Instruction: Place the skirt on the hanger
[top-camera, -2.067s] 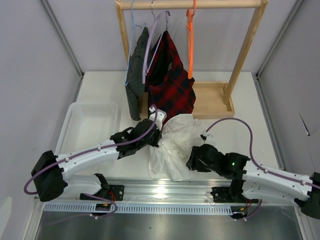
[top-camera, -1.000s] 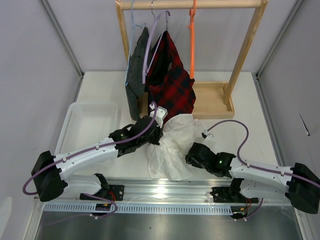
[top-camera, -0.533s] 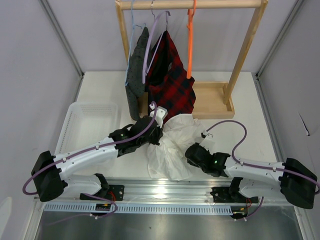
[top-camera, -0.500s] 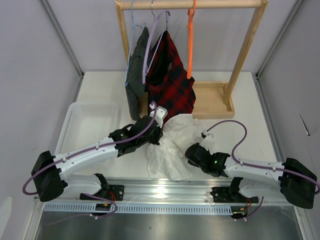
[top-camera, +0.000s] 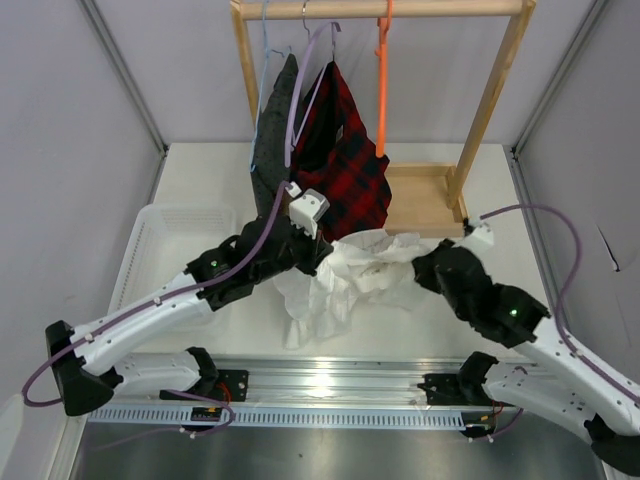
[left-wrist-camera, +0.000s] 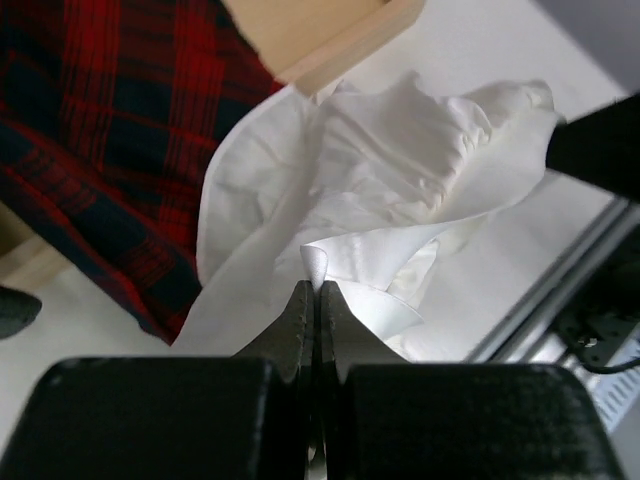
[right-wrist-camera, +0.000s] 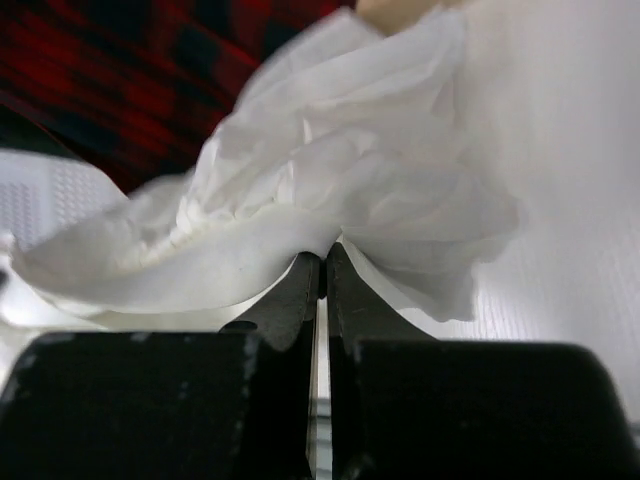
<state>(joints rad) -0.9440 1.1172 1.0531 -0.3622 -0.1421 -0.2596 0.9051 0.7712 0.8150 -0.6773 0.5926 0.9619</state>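
Note:
The white crinkly skirt (top-camera: 352, 275) hangs bunched between my two grippers, in front of the wooden rack, with its lower part drooping toward the table. My left gripper (top-camera: 318, 256) is shut on a fold at the skirt's left side (left-wrist-camera: 400, 170), the jaws pinching a thin peak of cloth (left-wrist-camera: 317, 285). On the skirt's right edge (right-wrist-camera: 340, 180), my right gripper (top-camera: 421, 270) is shut with fabric draped over its tips (right-wrist-camera: 322, 258). The orange hanger (top-camera: 381, 80) hangs bare on the rack's rail, above and behind the skirt.
The wooden rack (top-camera: 492, 95) stands at the back with its tray base (top-camera: 425, 205). A red-and-black plaid garment (top-camera: 342, 160) on a lavender hanger and a dark grey garment (top-camera: 270, 140) hang left of the orange hanger. A white basket (top-camera: 170, 245) sits at the left.
The right gripper has shut on the skirt's edge and risen toward the back right. The left arm has lifted too, so the skirt is raised and spread between them.

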